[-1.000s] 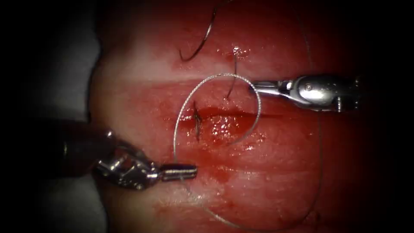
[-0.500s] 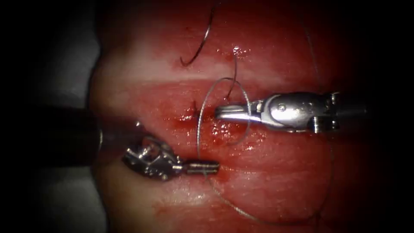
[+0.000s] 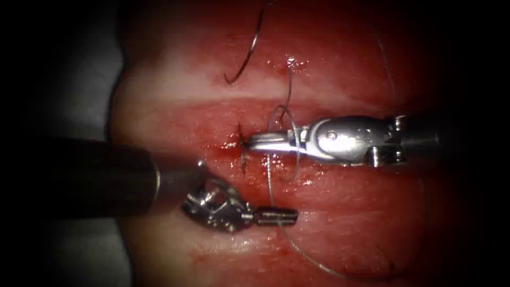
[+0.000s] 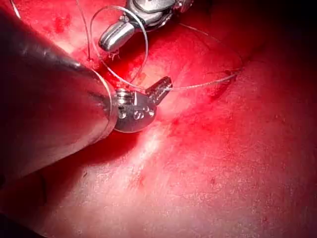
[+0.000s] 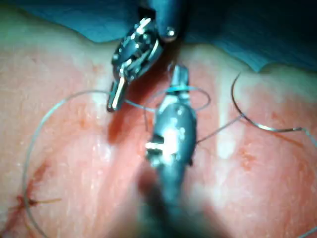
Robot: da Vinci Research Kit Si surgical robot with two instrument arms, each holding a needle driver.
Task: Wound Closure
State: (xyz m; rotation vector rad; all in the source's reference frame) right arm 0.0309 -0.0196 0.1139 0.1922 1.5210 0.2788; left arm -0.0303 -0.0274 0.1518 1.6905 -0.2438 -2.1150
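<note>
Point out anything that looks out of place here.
The needle lies loose on the tissue above the cut, held by neither gripper. The left gripper is shut on the thread; a thread loop encircles the right gripper.

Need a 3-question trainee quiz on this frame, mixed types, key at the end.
1. True or false: the left tool holds the needle.
2. What is looped around the right tool? A) the thread B) the needle C) a strip of gauze
3. Fill in: the left tool's jaws are shut on the ____.

Key: 1 false, the needle lies free on the tissue. 2 A. 3 thread.
</note>
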